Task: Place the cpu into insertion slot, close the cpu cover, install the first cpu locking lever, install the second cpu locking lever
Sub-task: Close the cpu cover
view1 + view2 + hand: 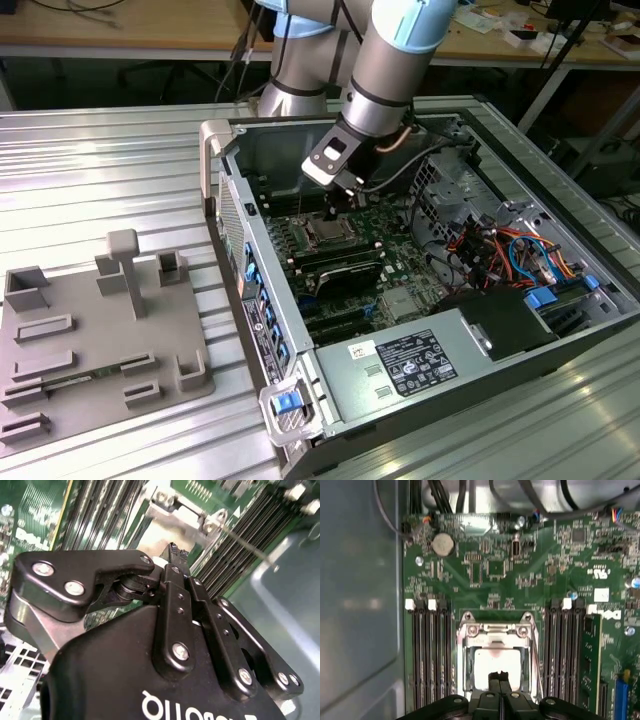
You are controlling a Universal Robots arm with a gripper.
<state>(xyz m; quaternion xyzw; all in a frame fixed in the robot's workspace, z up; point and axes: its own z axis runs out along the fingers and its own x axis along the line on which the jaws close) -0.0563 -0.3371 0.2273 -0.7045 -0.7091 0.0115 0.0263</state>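
On the board [530, 580], between memory slots [427, 650], the cpu [487, 662] lies under its cover [492, 630], which seems down. The gripper [498, 675], fingers [493, 681] pinched together and empty, hangs just above. Press squarely, clear of the thin lever [245, 544].

Ribbed silver metal table [100, 170], long wooden workbench [130, 35] behind, shadow beneath it

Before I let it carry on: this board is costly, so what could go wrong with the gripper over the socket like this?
The gripper, fingers together, sits right over the cpu showing through the cpu cover; an off-centre push could strain the chip and socket. The memory slots flank the socket closely, so a sideways move might strike them. In the second wrist view a thin lever rod runs beside the gripper and could snag.
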